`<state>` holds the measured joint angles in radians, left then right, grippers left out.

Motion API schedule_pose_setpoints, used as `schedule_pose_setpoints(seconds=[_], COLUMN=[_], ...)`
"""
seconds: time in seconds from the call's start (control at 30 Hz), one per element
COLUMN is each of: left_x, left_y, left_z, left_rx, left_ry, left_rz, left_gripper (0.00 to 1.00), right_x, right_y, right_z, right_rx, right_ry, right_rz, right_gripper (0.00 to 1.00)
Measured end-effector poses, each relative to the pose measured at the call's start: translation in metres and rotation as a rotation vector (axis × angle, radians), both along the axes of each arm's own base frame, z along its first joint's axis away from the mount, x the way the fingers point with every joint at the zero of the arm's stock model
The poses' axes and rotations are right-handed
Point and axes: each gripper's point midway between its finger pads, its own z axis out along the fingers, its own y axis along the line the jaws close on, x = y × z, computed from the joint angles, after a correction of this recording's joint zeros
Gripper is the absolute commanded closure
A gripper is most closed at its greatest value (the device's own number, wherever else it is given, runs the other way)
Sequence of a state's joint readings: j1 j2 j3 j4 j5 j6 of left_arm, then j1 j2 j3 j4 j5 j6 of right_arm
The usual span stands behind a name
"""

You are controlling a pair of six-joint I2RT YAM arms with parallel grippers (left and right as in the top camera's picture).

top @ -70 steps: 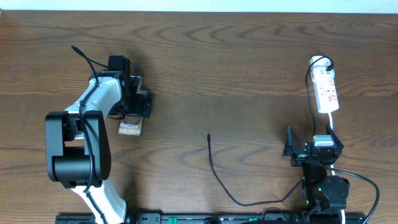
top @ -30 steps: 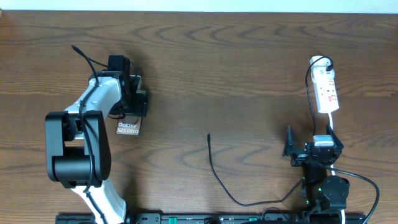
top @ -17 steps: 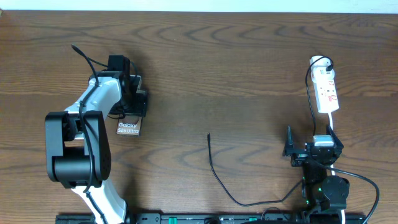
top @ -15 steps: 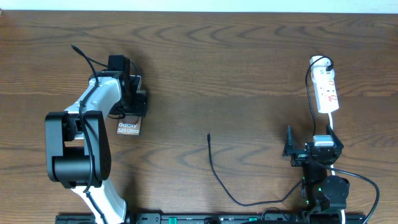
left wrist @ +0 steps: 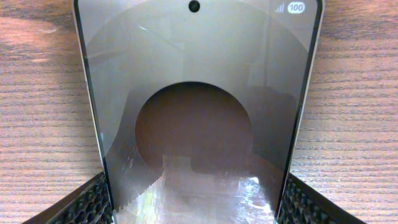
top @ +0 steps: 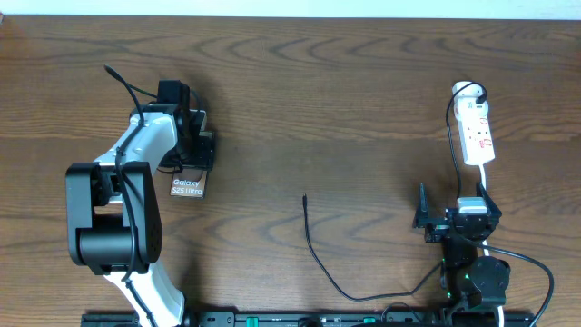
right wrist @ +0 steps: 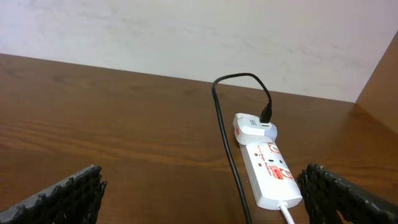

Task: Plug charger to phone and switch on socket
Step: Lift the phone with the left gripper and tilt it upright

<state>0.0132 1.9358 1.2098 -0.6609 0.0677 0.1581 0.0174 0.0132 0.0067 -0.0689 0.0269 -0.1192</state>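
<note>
The phone (top: 189,187) lies on the wooden table at the left, its "Galaxy" lettering showing below my left gripper (top: 198,150). In the left wrist view the phone (left wrist: 196,118) fills the gap between my fingers (left wrist: 93,202), and both pads press its long edges, so my left gripper (left wrist: 196,202) is shut on it. The charger (top: 313,247) lies loose mid-table, its plug tip pointing away. The socket (top: 477,134) sits at the far right. My right gripper (top: 454,207) stands wide open just in front of the socket (right wrist: 270,168), holding nothing.
The charger cable (right wrist: 225,143) runs from a white adapter (right wrist: 252,126) at the socket's far end down past its left side. A white cord (right wrist: 287,213) leaves the socket's near end. A pale wall (right wrist: 186,37) bounds the table's far edge.
My left gripper has closed on the phone since the earliest frame. The right arm, charger and socket have not moved.
</note>
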Motion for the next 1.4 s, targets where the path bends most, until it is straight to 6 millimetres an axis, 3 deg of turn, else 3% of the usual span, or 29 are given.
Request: schedule_pose_setpoints(seconds=[0.17, 0.57, 0.7, 0.9, 1.1, 1.4], left_x=[0.001, 0.003, 0.01, 0.02, 0.019, 0.011], left_y=[0.0, 0.0, 0.0, -0.002, -0.023, -0.07], left_z=[0.0, 0.005, 0.029, 0.095, 0.149, 0.18], left_rx=[0.0, 0.0, 0.0, -0.019, -0.19, -0.583], left_ry=[-0.004, -0.022, -0.089, -0.275, -0.401, -0.328], left_rz=[0.0, 0.0, 0.004, 0.043, 0.156, 0.427], left_gripper=[0.92, 0.93, 0.93, 0.93, 0.93, 0.92], right_x=[0.0, 0.0, 0.0, 0.0, 0.0, 0.0], right_y=[0.0, 0.0, 0.0, 0.0, 0.0, 0.0], right_z=[0.0, 0.0, 0.0, 0.0, 0.0, 0.0], right_rx=[0.0, 0.0, 0.0, 0.0, 0.0, 0.0], right_ry=[0.0, 0.0, 0.0, 0.0, 0.0, 0.0], right_rz=[0.0, 0.0, 0.0, 0.0, 0.0, 0.0], right_gripper=[0.01, 0.01, 0.01, 0.01, 0.01, 0.01])
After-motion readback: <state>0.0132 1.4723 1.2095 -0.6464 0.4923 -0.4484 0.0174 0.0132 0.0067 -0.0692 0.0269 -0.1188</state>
